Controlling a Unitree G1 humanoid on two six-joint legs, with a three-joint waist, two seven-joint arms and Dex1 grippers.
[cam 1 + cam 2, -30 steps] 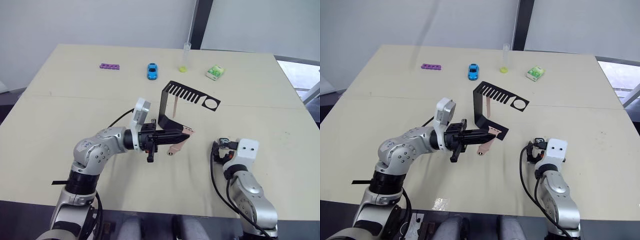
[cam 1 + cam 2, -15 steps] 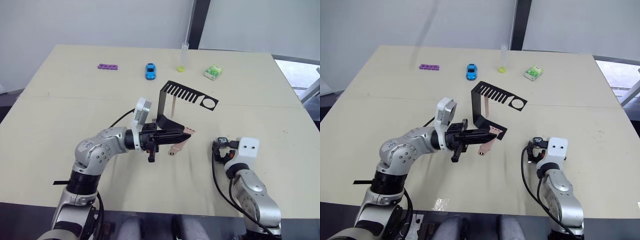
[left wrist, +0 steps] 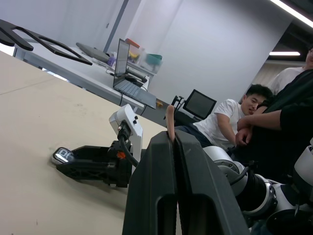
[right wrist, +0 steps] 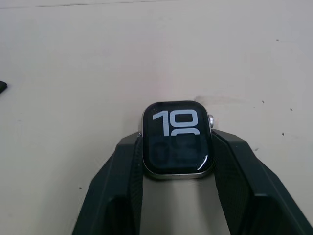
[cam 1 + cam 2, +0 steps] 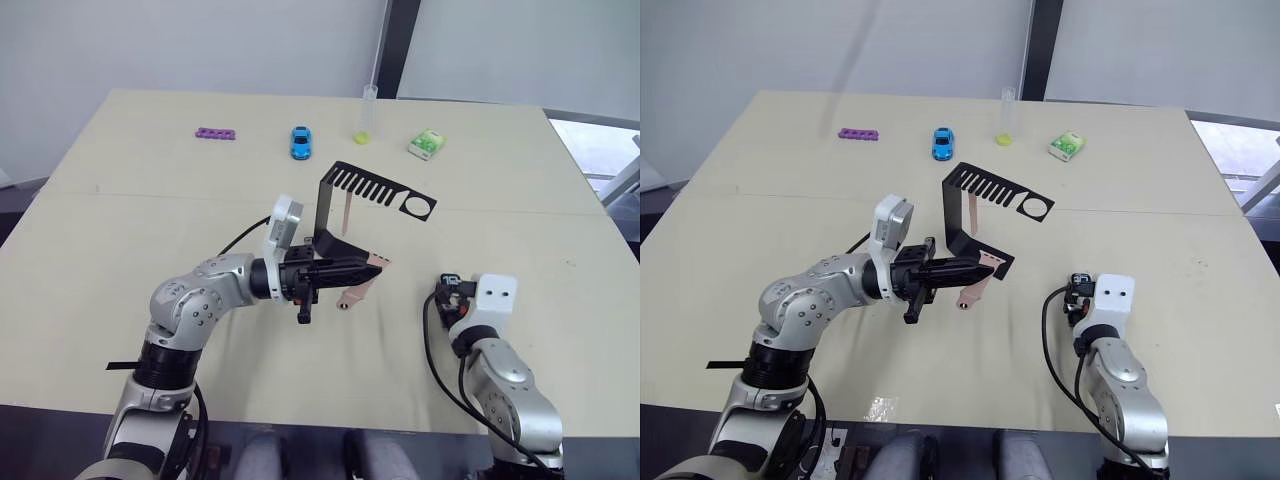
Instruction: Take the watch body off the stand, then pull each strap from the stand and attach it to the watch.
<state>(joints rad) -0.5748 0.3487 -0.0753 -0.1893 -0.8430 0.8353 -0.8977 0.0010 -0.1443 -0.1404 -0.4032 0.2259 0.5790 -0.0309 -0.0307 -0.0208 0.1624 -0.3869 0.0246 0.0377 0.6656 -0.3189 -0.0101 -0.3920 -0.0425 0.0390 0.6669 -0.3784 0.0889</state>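
The left gripper (image 5: 362, 271), centre of the frame, is closed on a pink strap (image 5: 352, 292) just in front of the stand's foot; the stand (image 5: 345, 212) sits upright mid-table, a second strap (image 5: 345, 214) hanging from its slotted arm; the right gripper (image 4: 177, 161) — lower right, resting on the table (image 5: 150, 200) — clamps the watch (image 4: 177, 138) between its fingers, screen up.

Purple bar (image 5: 217, 132), blue toy car (image 5: 300, 142), green packet (image 5: 427, 145).

The watch (image 4: 176, 138) screen's lower digits are too dim to read; the strap (image 3: 169, 119) is partly hidden between the left gripper's (image 3: 177, 142) fingers.
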